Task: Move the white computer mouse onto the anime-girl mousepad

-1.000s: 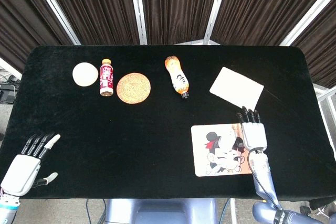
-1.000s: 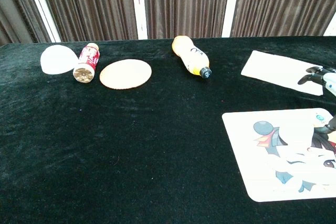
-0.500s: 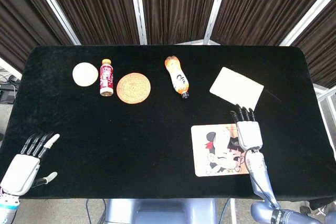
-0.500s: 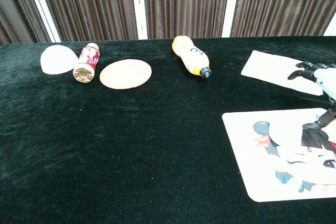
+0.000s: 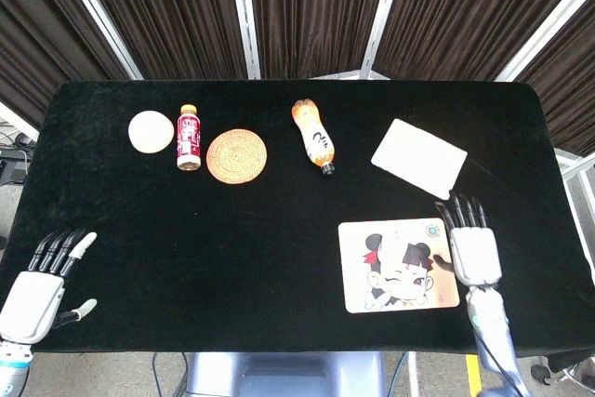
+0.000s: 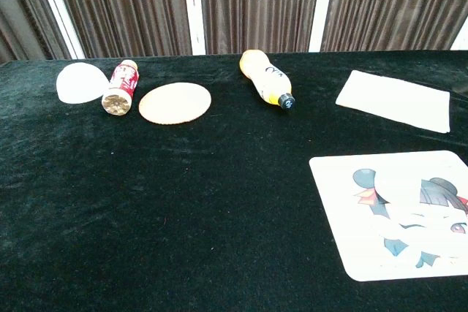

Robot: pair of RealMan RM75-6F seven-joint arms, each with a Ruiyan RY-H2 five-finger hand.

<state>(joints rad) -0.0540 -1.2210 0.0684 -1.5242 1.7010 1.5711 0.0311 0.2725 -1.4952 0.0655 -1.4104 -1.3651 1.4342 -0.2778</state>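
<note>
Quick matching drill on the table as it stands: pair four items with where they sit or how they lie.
Things:
1. orange bottle
2. red bottle
3. anime-girl mousepad
4. white card

Places or states:
a. lying between the white dome and the round woven coaster
b. flat at the near edge, just left of the right hand
c. lying on its side near the middle of the far half, dark cap toward the robot
d. flat at the far right, beyond the mousepad

Pairs: 1-c, 2-a, 3-b, 4-d
</note>
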